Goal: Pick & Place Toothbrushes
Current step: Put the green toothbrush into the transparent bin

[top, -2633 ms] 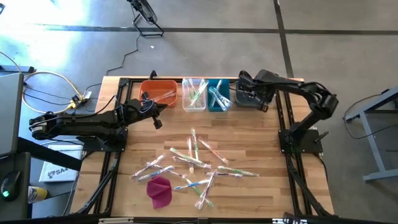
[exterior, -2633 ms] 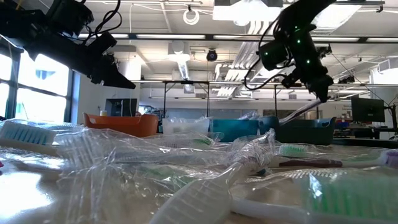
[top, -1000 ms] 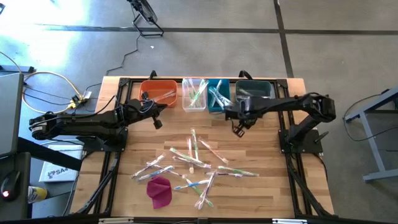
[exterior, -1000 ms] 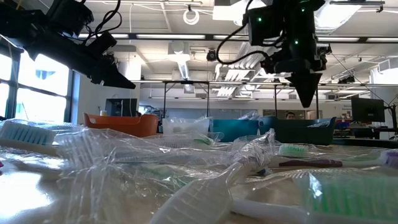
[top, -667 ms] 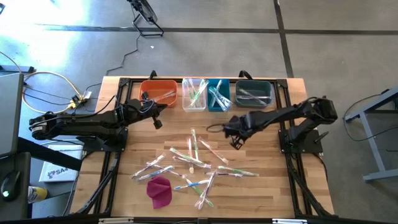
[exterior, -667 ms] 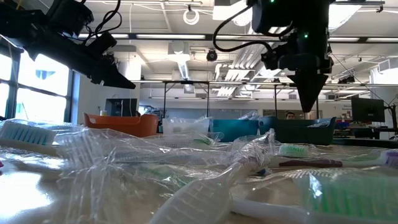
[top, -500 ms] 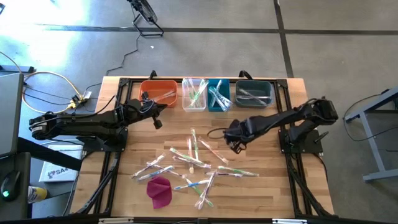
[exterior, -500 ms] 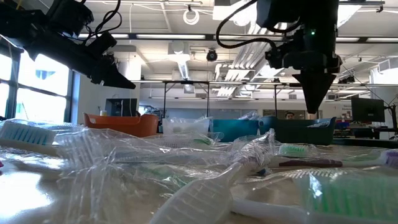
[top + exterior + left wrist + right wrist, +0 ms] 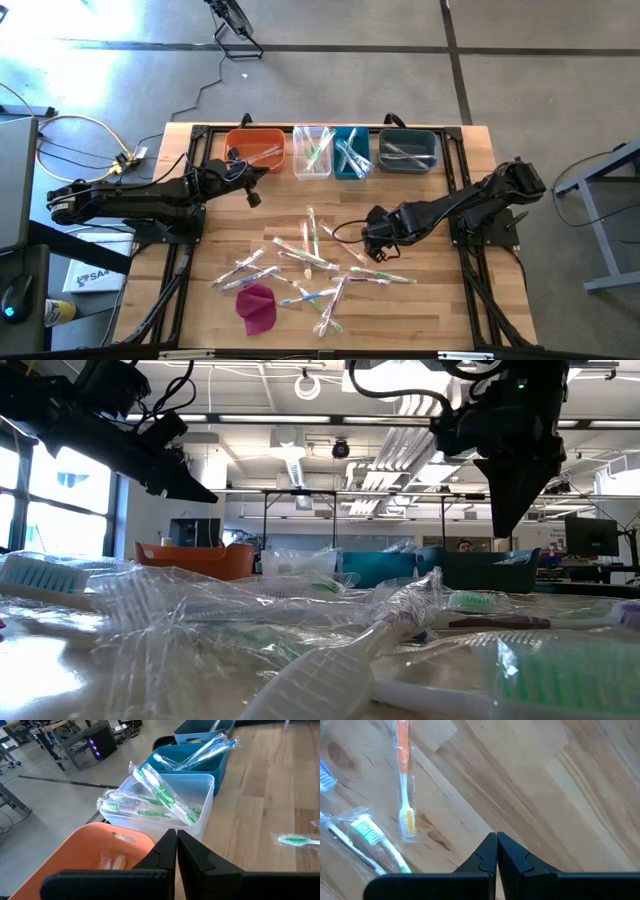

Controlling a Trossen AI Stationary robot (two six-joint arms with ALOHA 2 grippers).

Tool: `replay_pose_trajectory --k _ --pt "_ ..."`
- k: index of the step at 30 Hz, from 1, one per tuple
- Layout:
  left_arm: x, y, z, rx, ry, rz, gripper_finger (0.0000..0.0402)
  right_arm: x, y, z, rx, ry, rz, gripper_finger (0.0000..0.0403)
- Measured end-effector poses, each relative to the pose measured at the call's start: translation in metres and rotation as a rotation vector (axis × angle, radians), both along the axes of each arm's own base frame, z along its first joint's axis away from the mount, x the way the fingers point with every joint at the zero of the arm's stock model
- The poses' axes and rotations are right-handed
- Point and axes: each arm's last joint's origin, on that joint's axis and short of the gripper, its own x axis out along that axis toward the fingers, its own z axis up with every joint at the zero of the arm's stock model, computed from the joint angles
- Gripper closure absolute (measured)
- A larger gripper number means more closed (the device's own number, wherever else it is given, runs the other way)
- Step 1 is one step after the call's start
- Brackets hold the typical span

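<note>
Starting at the near edge of the bench (image 9: 420, 290), you have the magenta cloth lump (image 9: 257, 306) beside a loose scatter of wrapped toothbrushes (image 9: 310, 262) spread across the middle of the wood. Your right end effector (image 9: 378, 247) hangs just above the right fringe of that scatter, fingers pinched together and carrying nothing; its wrist view looks down on bare planks, with an orange-handled toothbrush (image 9: 404, 795) and a green-bristled one (image 9: 372, 840) lying close by, neither touched. In the low view it shows as a dark wedge (image 9: 515, 485) pointing down, clear of the wrappers.

Farther back, your left end effector (image 9: 252, 196) hovers near the orange bin (image 9: 254, 148), also clenched and empty. Along the far edge stand four bins in a row: the orange one, then a clear bin (image 9: 312, 152) holding green toothbrushes, a teal bin (image 9: 350, 153) with blue ones, and a dark bin (image 9: 408, 151) with a few more.
</note>
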Motion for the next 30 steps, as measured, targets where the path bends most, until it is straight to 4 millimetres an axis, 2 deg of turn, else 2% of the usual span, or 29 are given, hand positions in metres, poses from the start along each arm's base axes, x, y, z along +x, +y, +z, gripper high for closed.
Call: replay_pose_trajectory --k 12,25,30 --pt "0.0 0.0 0.0 0.0 0.0 0.0 0.0392 0.001 0.01 0.001 -0.011 -0.044 0.017 0.0401" --pt "0.0 0.0 0.0 -0.003 -0.002 0.001 0.0392 -0.012 0.044 0.001 -0.034 -0.1 -0.009 0.0401" --pt "0.0 0.0 0.0 -0.021 -0.014 0.007 0.0392 -0.023 0.055 -0.014 -0.127 -0.19 -0.091 0.0401"
